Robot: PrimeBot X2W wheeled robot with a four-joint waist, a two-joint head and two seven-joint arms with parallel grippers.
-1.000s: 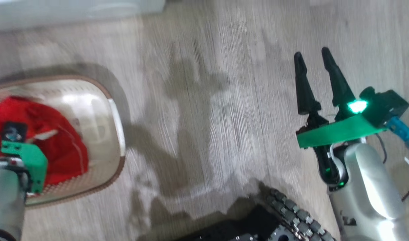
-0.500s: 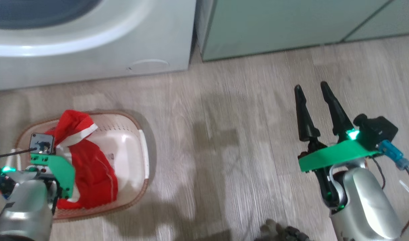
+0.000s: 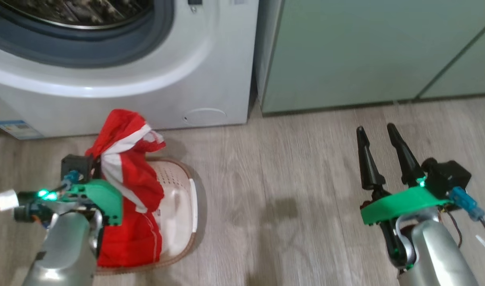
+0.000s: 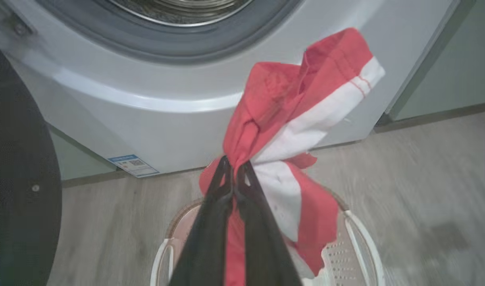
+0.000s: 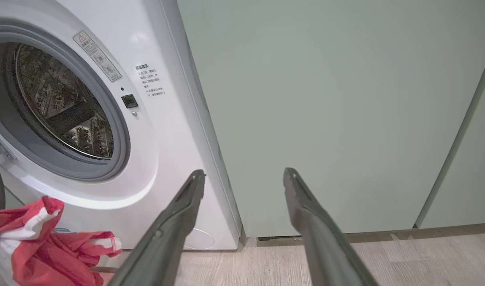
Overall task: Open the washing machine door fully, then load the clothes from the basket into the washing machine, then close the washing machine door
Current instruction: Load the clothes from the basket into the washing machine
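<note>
The clothes [image 4: 290, 107] are now hanging bunched above the basket [image 3: 173, 174] instead of lying in it as a moment earlier. The left gripper [image 4: 234, 165] is pinching the red fabric with its fingers closed tight. The lower folds are trailing into the basket, which is holding nothing else I can make out. The right gripper [image 3: 374, 128] is waiting over the floor, fingers spread wide and empty. Beyond, the washing machine [image 3: 147, 87] is showing a bare drum [image 5: 64, 107], and the washing machine door [image 4: 20, 178] is standing swung open, so loading seems to be under way.

Pale green cabinets [image 3: 345, 51], grey wood-look floor [image 3: 286, 167] (soft shadows)
</note>
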